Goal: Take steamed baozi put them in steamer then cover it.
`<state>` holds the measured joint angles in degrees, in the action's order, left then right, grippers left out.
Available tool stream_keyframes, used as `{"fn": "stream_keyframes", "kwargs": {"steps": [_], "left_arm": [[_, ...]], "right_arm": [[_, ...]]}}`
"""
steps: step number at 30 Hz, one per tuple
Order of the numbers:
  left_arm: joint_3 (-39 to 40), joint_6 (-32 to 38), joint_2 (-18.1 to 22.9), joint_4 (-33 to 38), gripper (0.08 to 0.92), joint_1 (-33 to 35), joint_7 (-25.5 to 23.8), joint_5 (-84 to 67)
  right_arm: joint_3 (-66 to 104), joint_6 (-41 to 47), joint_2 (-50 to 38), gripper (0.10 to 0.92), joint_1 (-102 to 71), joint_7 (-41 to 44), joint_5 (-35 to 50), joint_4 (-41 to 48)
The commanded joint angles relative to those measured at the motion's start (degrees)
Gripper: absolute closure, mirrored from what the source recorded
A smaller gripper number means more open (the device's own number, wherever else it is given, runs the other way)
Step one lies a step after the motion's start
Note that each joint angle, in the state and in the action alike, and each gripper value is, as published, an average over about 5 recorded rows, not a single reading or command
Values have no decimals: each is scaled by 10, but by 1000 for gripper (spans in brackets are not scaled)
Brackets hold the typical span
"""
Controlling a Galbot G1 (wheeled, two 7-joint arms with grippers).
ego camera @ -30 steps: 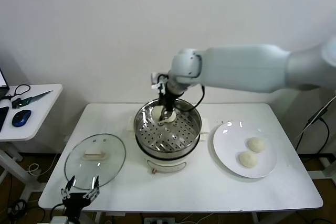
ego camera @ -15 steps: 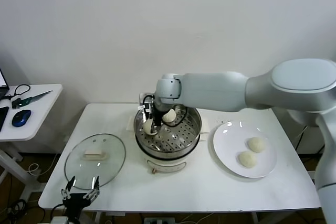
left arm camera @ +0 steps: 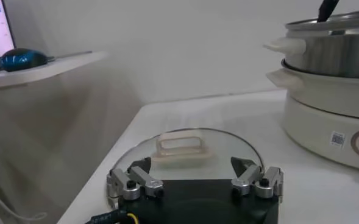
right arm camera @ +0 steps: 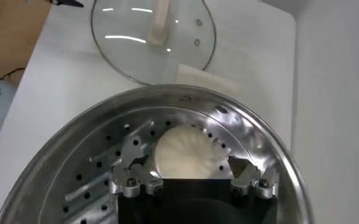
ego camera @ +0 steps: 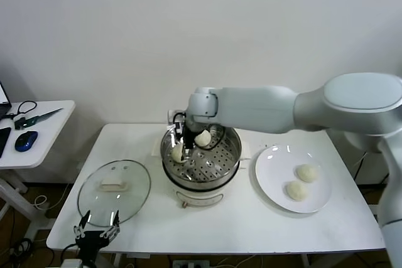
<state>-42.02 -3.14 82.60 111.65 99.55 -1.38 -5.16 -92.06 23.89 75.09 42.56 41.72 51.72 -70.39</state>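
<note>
Left gripper (left arm camera: 195,181) sits at the bottom centre of the frame, fingers spread apart, empty. Just beyond it, the clear glass cover (left arm camera: 188,151) lies flat on the white table (left arm camera: 240,109), its cream handle (left arm camera: 180,148) upward. The steel steamer (left arm camera: 331,91) stands at the right edge. A blue mouse (left arm camera: 22,59) rests upper left on a side table (left arm camera: 45,70).

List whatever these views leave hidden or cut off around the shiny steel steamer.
- Head view: right gripper partly covers one cream-white baozi in the steamer.
- Right wrist view: near edge of that bun is hidden by the gripper body.
- Left wrist view: steamer interior hidden by its wall; the frame edge crops the pot.
</note>
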Motion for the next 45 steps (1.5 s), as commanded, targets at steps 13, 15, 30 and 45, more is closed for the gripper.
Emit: {"fn": "stream_keyframes", "kwargs": {"steps": [13, 15, 30, 45], "left_arm": [[2, -3, 6, 1, 177, -1, 0, 0], [3, -3, 8, 1, 177, 0, 0, 1], [1, -9, 15, 5, 177, 8, 0, 5], [6, -8, 14, 2, 177, 9, 0, 8]], "right_arm": [[-177, -100, -456, 203, 112, 118, -229, -186], [-154, -90, -472, 203, 68, 105, -254, -189], [57, -34, -466, 203, -190, 38, -346, -126], [87, -23, -429, 203, -238, 33, -346, -84]]}}
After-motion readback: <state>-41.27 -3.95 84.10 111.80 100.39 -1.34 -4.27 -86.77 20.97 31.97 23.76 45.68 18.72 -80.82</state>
